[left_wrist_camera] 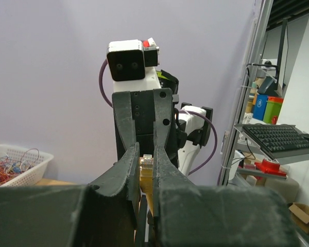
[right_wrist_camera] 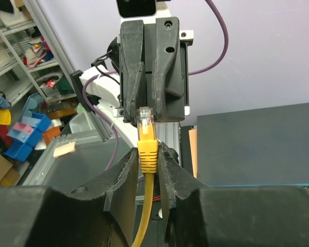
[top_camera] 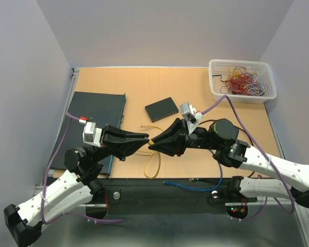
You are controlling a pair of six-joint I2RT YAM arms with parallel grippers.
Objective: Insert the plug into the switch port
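The 2 arms meet nose to nose above the middle of the table (top_camera: pixel 118 82), and the plug (right_wrist_camera: pixel 146 128) is caught between them, off the surface. It stands with its clear head up and its yellow boot below.

The right gripper (right_wrist_camera: pixel 147 152) is closing on the boot, 1 finger to each side. The yellow cable (top_camera: pixel 153 165) drops out under the grip and lies in a loop on the table, just in front of where the arms meet.

From the left wrist, the left gripper (left_wrist_camera: pixel 146 149) has its 2 fingers hard against the plug, grasping it, with no gap that I can make out. So both pincers are at the same plug.

2 dark boxes lie on the table. A small black box (top_camera: pixel 162 109) sits just behind the meeting point, and a large dark box (top_camera: pixel 95 116) is off to the left side. Either could be the switch; I cannot tell which, though a row of ports shows on the small one. The plug is well apart from both.

A white basket (top_camera: pixel 216 64) of tangled coloured wires sits in the far right corner. A blue cable (top_camera: pixel 190 186) runs along the near edge.
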